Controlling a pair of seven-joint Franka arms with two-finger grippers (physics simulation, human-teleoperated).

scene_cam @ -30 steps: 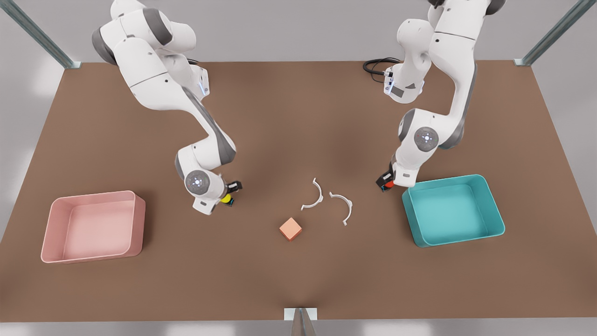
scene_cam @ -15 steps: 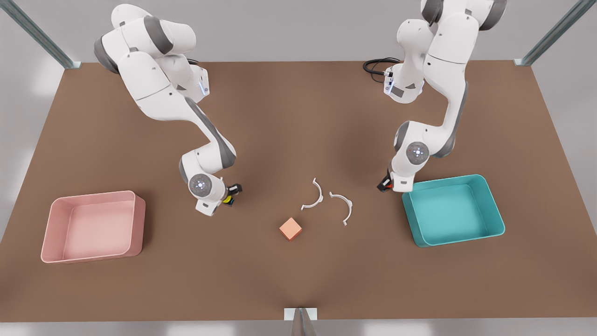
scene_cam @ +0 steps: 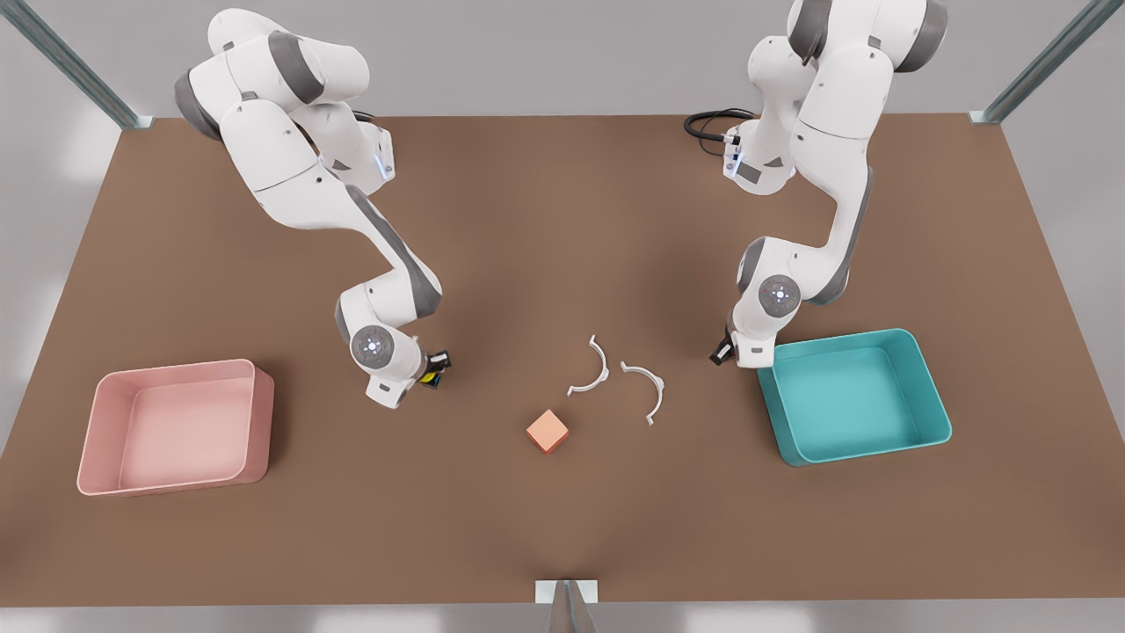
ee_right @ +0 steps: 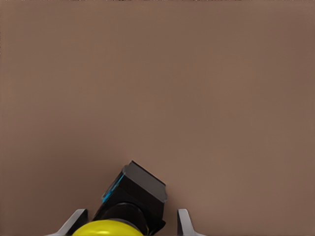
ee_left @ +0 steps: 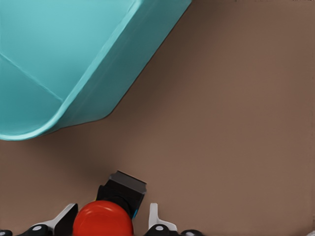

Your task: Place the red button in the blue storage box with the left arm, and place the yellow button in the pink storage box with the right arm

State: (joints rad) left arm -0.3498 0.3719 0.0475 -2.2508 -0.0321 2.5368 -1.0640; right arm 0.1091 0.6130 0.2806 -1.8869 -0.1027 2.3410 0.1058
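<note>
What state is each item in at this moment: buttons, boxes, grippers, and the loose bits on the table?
red button: between the left gripper's fingers, outside the box
yellow button: between the right gripper's fingers
blue storage box: empty, upright
pink storage box: empty, upright
left gripper: open around the red button, beside the blue box
right gripper: open around the yellow button
peach cube: loose on the table
two white curved clips: lying flat

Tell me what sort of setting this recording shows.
Likely a simulated lab workbench: a bare brown table framed by metal posts, two white arms over it, and sorting props, a pink storage box and a blue storage box.
</note>
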